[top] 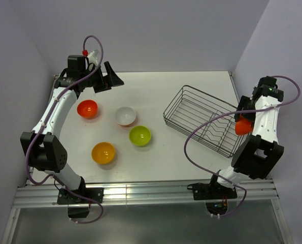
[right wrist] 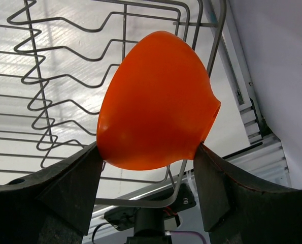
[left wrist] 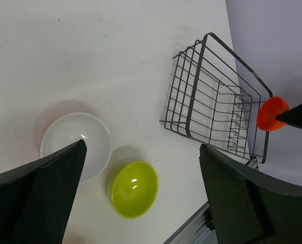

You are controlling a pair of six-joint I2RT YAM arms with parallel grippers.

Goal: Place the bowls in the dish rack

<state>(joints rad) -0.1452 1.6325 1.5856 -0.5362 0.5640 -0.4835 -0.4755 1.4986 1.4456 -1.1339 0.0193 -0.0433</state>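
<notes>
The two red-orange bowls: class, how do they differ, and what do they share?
The left bowl rests on the table; the right bowl is clamped in the right gripper at the dish rack's edge. The left bowl sits mouth-up; the right bowl is tilted. Both are round, glossy red-orange.

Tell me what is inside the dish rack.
Only its divider prongs show inside the dish rack; no bowl is seen resting there. The right tool holds a red-orange bowl at the rack's prong end, and bowl and arm cover that corner.
</notes>
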